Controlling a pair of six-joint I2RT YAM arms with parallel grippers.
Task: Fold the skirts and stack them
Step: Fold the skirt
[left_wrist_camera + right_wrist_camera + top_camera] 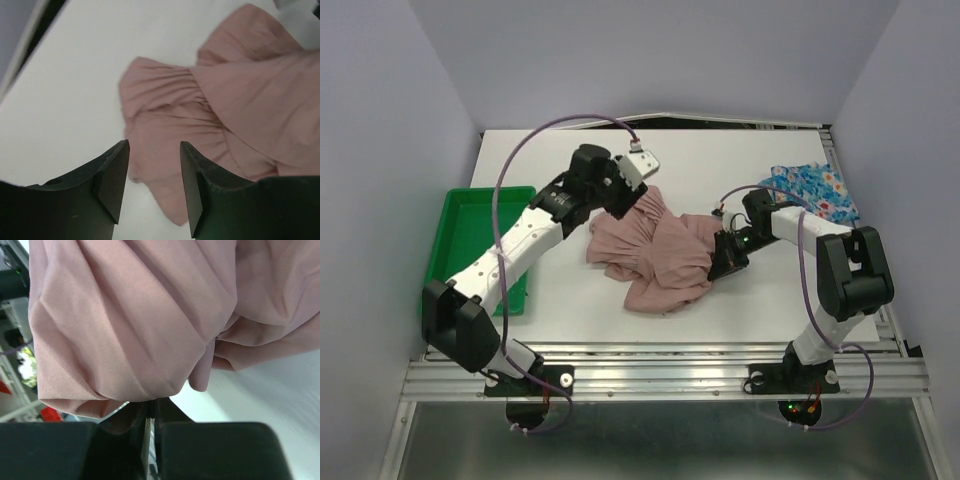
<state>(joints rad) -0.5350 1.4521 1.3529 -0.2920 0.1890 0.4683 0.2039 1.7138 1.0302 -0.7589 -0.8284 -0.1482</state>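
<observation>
Lying crumpled, pink skirt (650, 255); left end effector (153, 150) parted, right end effector (150, 409) maybe pinching.

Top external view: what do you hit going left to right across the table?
green tray → pink skirt → blue floral skirt

Crumpled pink skirt (655, 255) mid-table, floral skirt (815, 190) (far right)

Tips of right jaws hidden under pink skirt (655, 255), floral skirt (820, 190) partly behind right arm (790, 225)
</observation>
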